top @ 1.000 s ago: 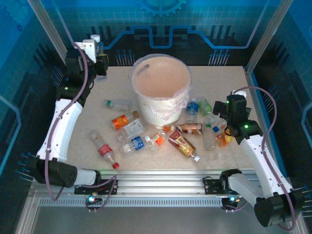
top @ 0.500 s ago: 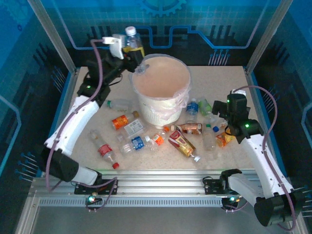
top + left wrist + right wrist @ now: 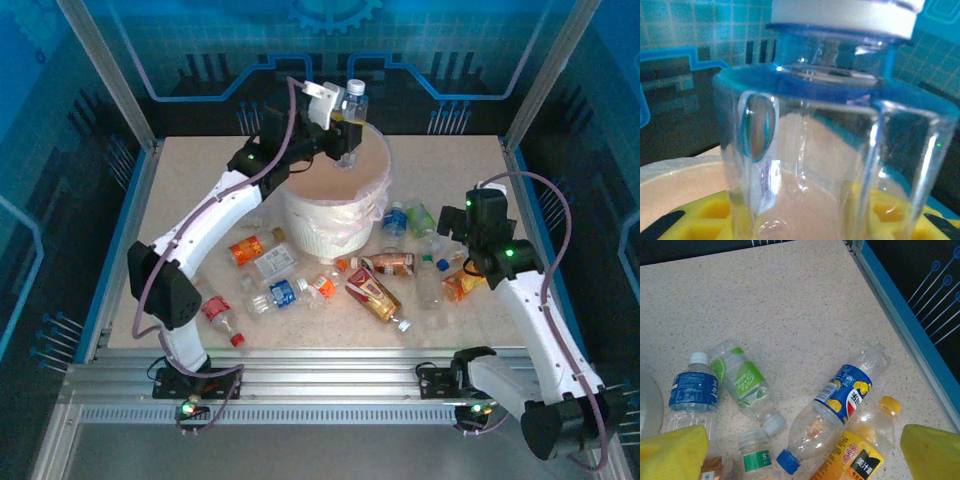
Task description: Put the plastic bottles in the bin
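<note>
1. Your left gripper (image 3: 345,135) pinches a clear bottle (image 3: 353,105) with a white cap, right over the bin (image 3: 312,228).
2. Your right gripper (image 3: 805,440) is spread wide over a pile of bottles (image 3: 840,405) beside the bin.
3. You have more bottles (image 3: 270,265) lying in front of the bin.
4. The blue table edge (image 3: 900,325) is close on the right, and there is bare table (image 3: 765,295) behind the pile.

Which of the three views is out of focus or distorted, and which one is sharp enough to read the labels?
Left wrist: the held bottle is very near the lens, soft, its clear wall bending the background. Right wrist: sharp, evenly lit, print on the blue lemon-print bottle readable; the yellow fingers blur. Top external: table bright, surroundings dark blue, labels too small to read.
</note>
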{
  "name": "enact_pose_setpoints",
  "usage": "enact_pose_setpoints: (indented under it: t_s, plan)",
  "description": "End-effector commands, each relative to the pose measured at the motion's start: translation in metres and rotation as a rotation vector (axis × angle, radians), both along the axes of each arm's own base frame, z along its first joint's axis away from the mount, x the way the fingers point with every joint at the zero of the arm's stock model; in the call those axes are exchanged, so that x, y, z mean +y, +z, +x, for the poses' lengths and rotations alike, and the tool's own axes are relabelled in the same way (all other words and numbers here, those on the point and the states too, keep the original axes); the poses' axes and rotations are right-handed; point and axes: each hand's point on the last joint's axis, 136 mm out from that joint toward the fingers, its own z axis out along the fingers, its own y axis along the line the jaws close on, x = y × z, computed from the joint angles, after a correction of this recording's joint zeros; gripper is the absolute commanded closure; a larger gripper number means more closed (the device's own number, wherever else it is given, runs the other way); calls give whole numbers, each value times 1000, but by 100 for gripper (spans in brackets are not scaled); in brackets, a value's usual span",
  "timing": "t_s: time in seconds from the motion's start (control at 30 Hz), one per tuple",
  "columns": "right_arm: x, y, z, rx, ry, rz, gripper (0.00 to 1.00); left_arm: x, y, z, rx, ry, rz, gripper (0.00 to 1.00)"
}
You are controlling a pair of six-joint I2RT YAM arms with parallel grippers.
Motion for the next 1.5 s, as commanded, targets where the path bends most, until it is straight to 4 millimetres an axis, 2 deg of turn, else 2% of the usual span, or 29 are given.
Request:
enact_pose_setpoints:
  t_s: [0.0, 0.27, 0.6, 1.07, 1.47]
  plan:
    - [-1, 8, -3, 3, -22, -1, 0, -2, -30, 0, 77, 8, 106, 73]
    - [-2, 7, -1, 28, -30, -11, 0, -1, -82, 4, 180, 16, 241, 73]
    - [-4, 1, -1, 65, -50, -14, 0, 7, -127, 12, 271, 33, 404, 72]
    - [-6, -3, -5, 89, -60, -22, 0, 22, -167, 20, 320, 52, 585, 71]
    - [-11, -11, -5, 143, -103, -35, 0, 29, -213, 27, 357, 45, 719, 68]
